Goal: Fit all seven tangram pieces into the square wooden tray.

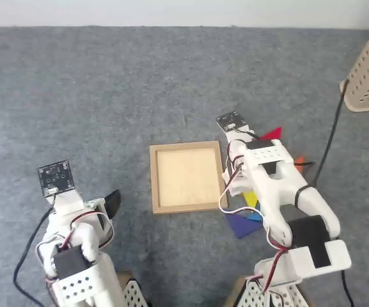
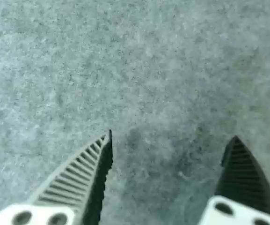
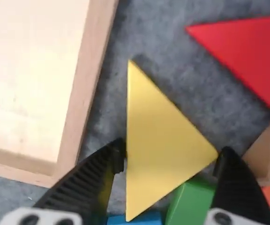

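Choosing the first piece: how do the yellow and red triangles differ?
The yellow triangle lies between the fingers of the right gripper; the red triangle lies outside them. The yellow triangle is nearer the rim of the tray than the red triangle. Both lie outside the tray.

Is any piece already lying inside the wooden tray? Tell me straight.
No, the tray has a bare wooden floor, and the yellow triangle lies on the carpet outside its rim.

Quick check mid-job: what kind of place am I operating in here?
Probably a tabletop robot test bench. A grey felt-like mat covers the surface, a square wooden tray sits beside puzzle pieces such as the yellow triangle, and a loose black cable runs across.
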`<state>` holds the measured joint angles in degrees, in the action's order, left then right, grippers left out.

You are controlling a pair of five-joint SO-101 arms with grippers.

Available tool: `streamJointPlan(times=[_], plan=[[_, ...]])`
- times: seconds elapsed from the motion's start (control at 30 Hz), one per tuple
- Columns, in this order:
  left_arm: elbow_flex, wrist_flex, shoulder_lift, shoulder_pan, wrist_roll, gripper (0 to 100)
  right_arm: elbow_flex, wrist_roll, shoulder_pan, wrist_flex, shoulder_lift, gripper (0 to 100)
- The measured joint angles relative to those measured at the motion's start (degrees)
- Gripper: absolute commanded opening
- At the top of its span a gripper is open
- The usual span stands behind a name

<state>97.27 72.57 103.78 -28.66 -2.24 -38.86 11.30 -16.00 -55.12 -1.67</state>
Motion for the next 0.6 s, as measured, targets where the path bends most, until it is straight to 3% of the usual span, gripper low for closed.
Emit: streamJointPlan(times=[0.1,0.6], plan=[[0.0,0.0,0.0,0.0,0.0,35,0.0,0.0,0.4,0.1,0.0,17.2],[0.0,0.0,0.0,0.0,0.0,35,-0.1,-1.0,0.2,-1.0,6.8,16.7]])
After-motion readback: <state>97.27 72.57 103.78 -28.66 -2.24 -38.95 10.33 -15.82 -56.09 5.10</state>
